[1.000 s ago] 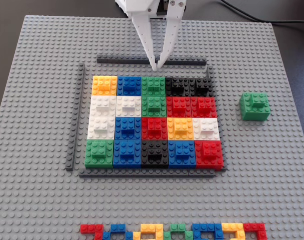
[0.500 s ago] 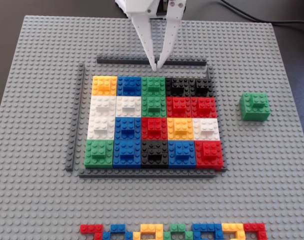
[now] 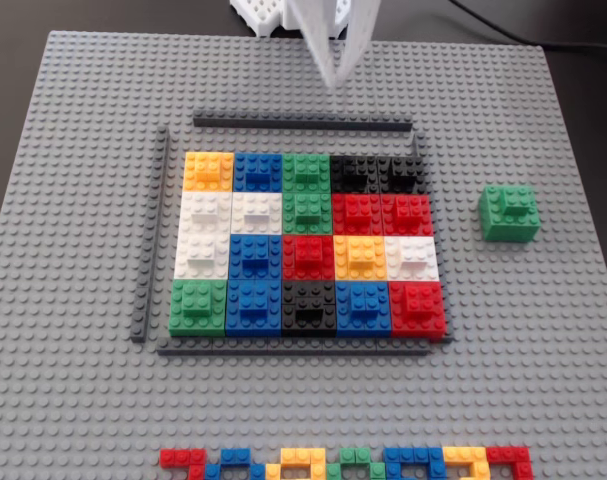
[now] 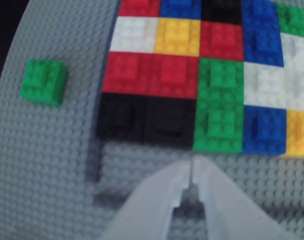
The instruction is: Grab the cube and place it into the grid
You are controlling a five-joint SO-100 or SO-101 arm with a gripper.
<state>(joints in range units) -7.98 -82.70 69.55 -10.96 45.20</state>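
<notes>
1. Your work surface is a large light grey studded baseplate (image 3: 73, 400) that fills most of the fixed view. Beyond its far edge and corners you see a dark tabletop (image 3: 13, 15), with a dark cable (image 3: 543, 42) running across the top right.
2. The grid (image 3: 308, 242) sits near the middle of the baseplate — a patchwork of yellow, blue, green, black, white and red blocks, with thin dark grey strips (image 3: 303, 123) on its far, left and near sides.
3. The cube (image 3: 509, 212) stands alone on the baseplate, to the right of the grid in the fixed view and well apart from it. In the wrist view it shows at the left (image 4: 43, 81), blurred.
4. A row of small mixed-colour bricks (image 3: 348, 462) lies along the bottom edge of the fixed view.
5. The gripper (image 3: 337, 82) hangs beyond the far strip, its white fingers drawn together to a thin slit in the wrist view (image 4: 192, 181) — nothing is between them.
6. Compared with half a second ago, the gripper tips have pulled back from the far strip toward the top of the fixed view and have stayed closed. The cube and grid have not moved.
</notes>
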